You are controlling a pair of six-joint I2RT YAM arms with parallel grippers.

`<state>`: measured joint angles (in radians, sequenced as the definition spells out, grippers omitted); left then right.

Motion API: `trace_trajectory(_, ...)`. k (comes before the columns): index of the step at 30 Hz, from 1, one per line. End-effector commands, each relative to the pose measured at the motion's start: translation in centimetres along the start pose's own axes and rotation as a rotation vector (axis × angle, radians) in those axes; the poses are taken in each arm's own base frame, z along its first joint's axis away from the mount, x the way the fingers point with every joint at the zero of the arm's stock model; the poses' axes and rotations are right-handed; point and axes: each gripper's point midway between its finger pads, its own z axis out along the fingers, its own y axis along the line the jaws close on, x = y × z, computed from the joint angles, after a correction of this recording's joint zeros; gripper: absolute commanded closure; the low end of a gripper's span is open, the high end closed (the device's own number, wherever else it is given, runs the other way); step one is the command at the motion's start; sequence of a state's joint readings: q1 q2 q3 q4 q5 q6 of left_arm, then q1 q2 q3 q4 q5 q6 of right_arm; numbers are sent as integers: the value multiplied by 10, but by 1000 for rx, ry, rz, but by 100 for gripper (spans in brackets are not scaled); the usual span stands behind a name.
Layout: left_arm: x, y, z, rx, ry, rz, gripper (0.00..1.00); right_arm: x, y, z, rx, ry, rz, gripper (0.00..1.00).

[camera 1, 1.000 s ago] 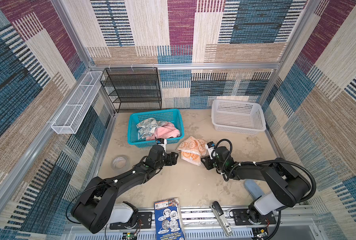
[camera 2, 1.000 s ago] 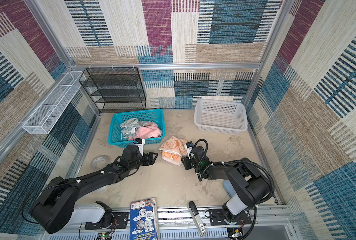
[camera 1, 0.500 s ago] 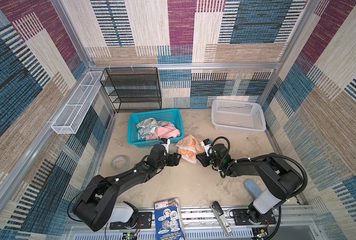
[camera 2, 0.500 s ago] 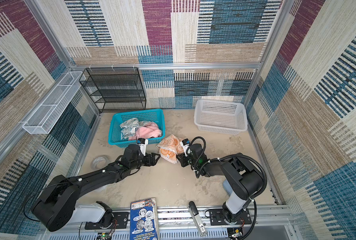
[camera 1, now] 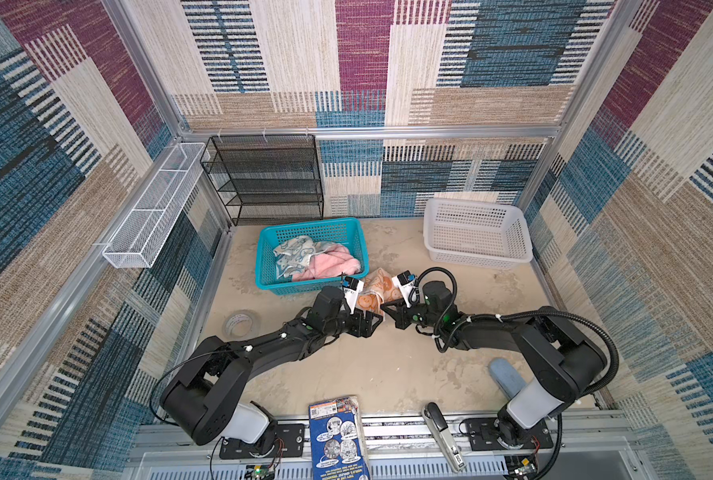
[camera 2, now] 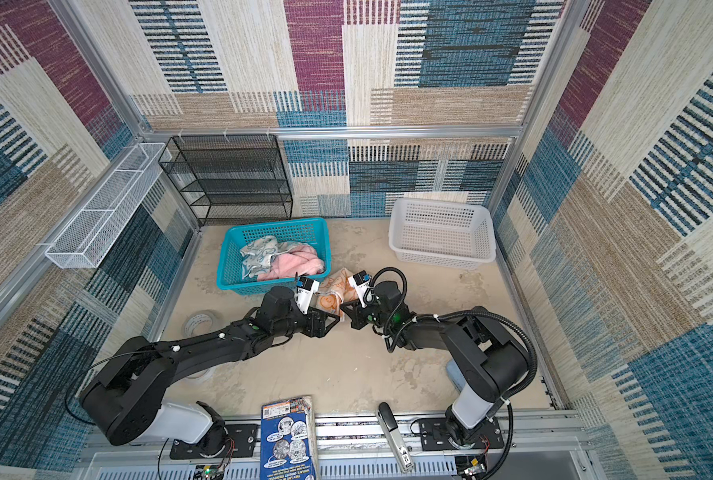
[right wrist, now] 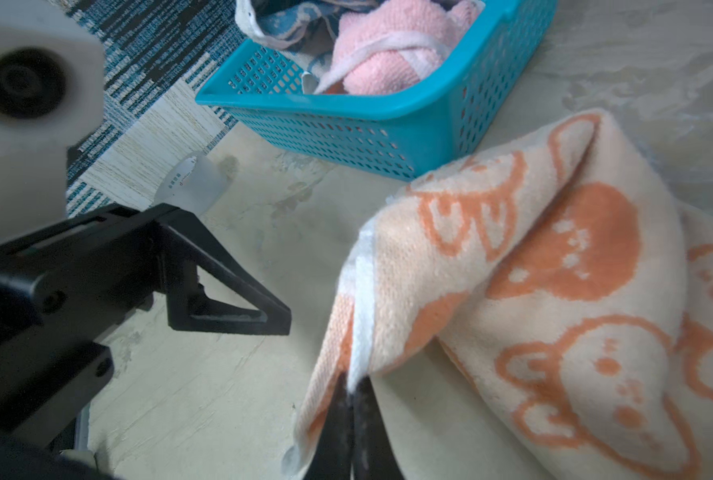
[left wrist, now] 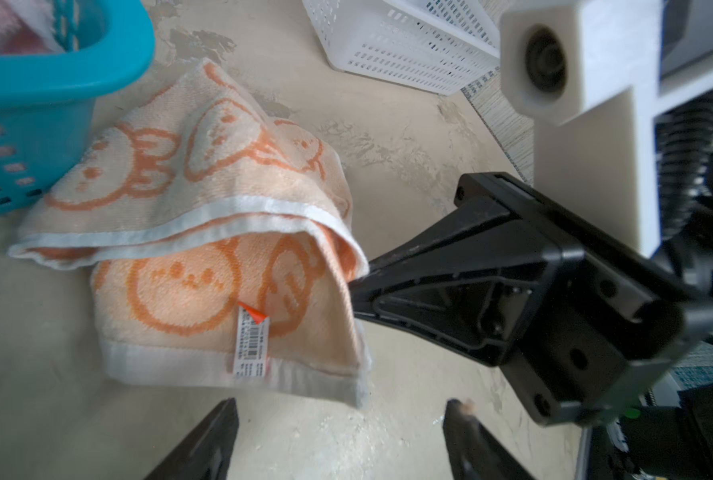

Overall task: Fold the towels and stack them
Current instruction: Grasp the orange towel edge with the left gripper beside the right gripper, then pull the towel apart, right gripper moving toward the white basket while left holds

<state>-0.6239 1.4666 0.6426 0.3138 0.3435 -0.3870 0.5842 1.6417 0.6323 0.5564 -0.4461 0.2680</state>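
- The right pincer (right wrist: 352,399) is clamped shut on the white hem at a corner of the orange towel (right wrist: 554,291). That corner is raised off the tabletop (camera 1: 388,365), and the rest lies rumpled beyond its tips.
- The left pincer (left wrist: 340,415) stands wide open and holds nothing. Its tips are just short of the towel's near hem and close to the right pincer's tips.
- The teal basket (camera 1: 263,257) sits just past the orange towel, with the blue towel (camera 1: 294,255) and pink towel (camera 1: 334,264) bunched inside.
- The white basket (camera 1: 475,232) stands well apart, beyond the right pincer.
- Bare mottled beige tabletop, walled by patterned weave, lies behind both pincers; a tape roll (camera 1: 240,324) lies beside the left arm.
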Motion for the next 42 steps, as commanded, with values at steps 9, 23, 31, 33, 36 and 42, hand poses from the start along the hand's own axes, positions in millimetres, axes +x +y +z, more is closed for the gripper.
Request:
trace_trajectory(9, -12, -7, 12, 48, -26, 21, 39, -18, 17, 3, -68, -41, -19, 100)
trace_trajectory(23, -12, 11, 25, -39, -2, 3, 91, -27, 18, -3, -42, -59, -30, 100)
trace_trajectory(31, -32, 7, 9, -82, -38, 22, 100, -30, -27, -19, 256, -58, 12, 100)
trace_trajectory(33, -40, 2, -1, -89, -55, 48, 100, -32, -34, -27, 318, -64, 11, 100)
trace_trajectory(36, -48, -1, -14, -112, -65, 78, 100, -39, -40, -38, 385, -80, 4, 100)
trace_trajectory(42, -56, 0, -39, -181, -87, 95, 100, -58, -62, -68, 581, -111, -4, 100)
